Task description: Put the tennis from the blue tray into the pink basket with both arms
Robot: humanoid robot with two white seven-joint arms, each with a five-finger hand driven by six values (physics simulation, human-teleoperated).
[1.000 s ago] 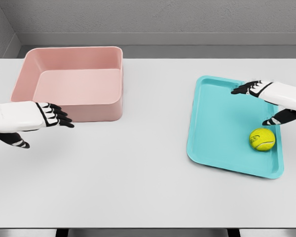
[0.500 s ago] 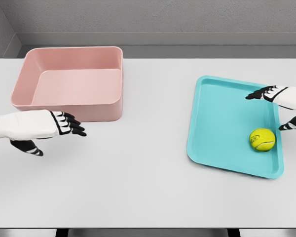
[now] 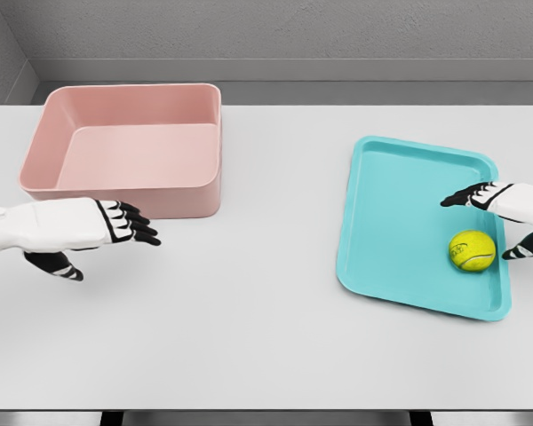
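At lower right, the tennis ball [image 3: 472,250] is lying in the blue tray [image 3: 400,204], sitting between the right hand's [image 3: 506,217] spread, empty fingers [image 3: 462,196], untouched. The left hand [image 3: 89,232] is hovering open at left, below the pink basket [image 3: 129,182].

One pink basket [image 3: 124,146], at upper left. One blue tray [image 3: 400,222], at right. One tennis ball [image 3: 472,250], yellow, lying in the tray. One tabletop [image 3: 249,311], white, carrying all three. Two hands: one left hand [image 3: 107,226], one right hand [image 3: 502,217]. Five kinds of thing counted; six items in total.
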